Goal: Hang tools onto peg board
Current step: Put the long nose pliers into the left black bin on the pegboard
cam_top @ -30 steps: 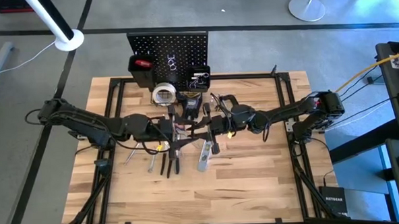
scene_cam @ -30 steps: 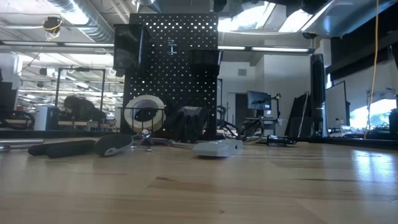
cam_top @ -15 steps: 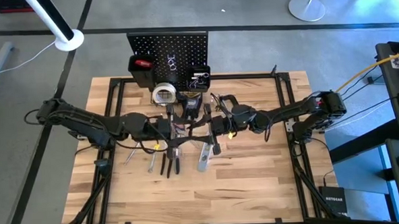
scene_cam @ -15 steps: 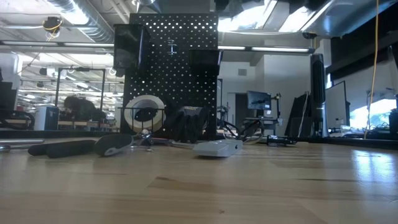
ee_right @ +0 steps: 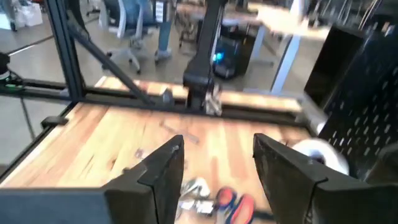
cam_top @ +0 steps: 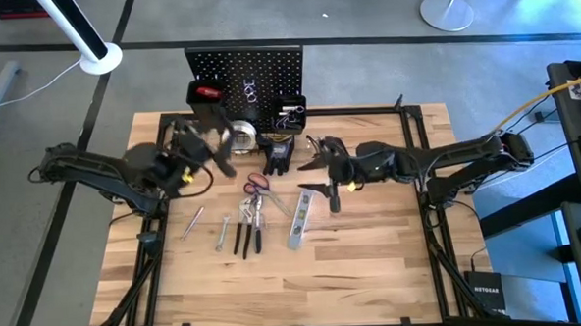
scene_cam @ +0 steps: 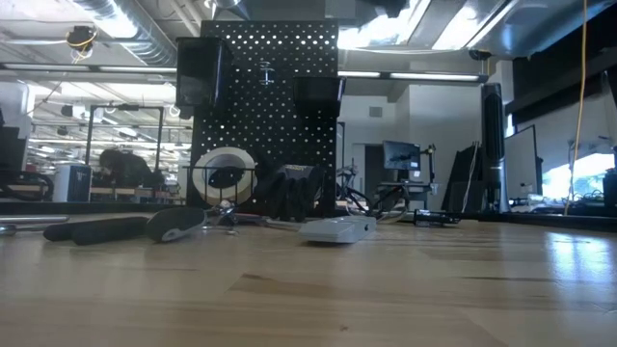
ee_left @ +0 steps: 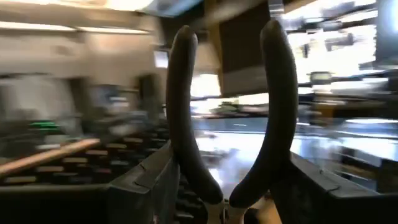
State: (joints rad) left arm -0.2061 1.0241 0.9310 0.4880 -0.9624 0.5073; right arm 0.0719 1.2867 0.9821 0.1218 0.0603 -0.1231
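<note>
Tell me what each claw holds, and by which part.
Left claw grips the pliers near the pivot, with the dark handles pointing away from it. Right claw holds nothing.

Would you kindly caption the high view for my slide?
Left tool carries pliers toward the peg board; right tool hovers open.

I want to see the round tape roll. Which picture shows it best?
The low view: the tape roll stands side-on in front of the peg board, hole and all. From the high view it is partly behind the left arm. The right wrist view catches it blurred at the side. The left wrist view misses it.
</note>
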